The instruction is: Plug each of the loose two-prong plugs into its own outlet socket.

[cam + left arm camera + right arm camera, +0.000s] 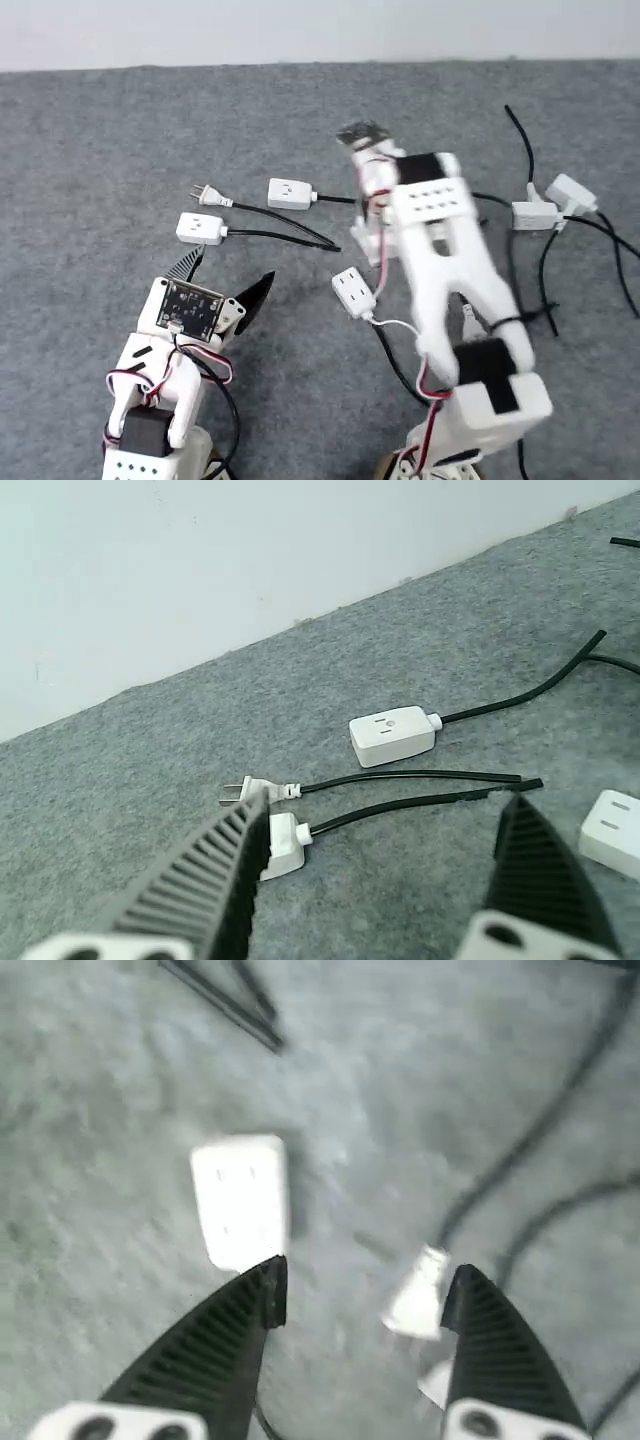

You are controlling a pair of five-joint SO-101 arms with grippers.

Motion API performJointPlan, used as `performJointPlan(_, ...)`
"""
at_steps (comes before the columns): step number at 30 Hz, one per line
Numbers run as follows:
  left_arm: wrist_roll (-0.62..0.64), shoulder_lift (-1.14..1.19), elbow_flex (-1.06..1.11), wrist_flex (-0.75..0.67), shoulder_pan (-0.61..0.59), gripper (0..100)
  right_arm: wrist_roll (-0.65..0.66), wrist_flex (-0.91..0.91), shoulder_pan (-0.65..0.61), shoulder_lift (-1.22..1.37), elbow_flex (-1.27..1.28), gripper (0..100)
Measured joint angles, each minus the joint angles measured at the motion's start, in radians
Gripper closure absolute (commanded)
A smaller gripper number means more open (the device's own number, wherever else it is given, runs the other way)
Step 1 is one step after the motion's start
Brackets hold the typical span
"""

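The left gripper [388, 815] gapes wide — a two-prong plug [262, 789] past one fingertip. The right gripper [370, 1275] spreads too — a white plug [415, 1295], seemingly, beside one finger.

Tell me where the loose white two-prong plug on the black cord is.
High view: the white two-prong plug lies left of centre, just beyond a white outlet socket ahead of the left gripper.

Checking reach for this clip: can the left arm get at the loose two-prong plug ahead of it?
Probably yes. The left arm has its jaws open, facing the plug; nothing covers it, though a white socket lies just in front and could get nudged.
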Motion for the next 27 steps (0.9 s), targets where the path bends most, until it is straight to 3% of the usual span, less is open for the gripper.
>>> performJointPlan(6, 0.000, 0.000, 0.000, 0.000, 0.000, 65, 0.054, 0.020, 0.057, -0.017, 0.170, 76.2)
performJointPlan(14, 0.000, 0.000, 0.000, 0.000, 0.000, 65, 0.089, -0.192, 0.057, -0.029, 0.473, 76.4)
performJointPlan(27, 0.000, 0.000, 0.006, 0.000, 0.000, 65, 0.146, -0.364, 0.163, -0.060, 0.525, 76.4)
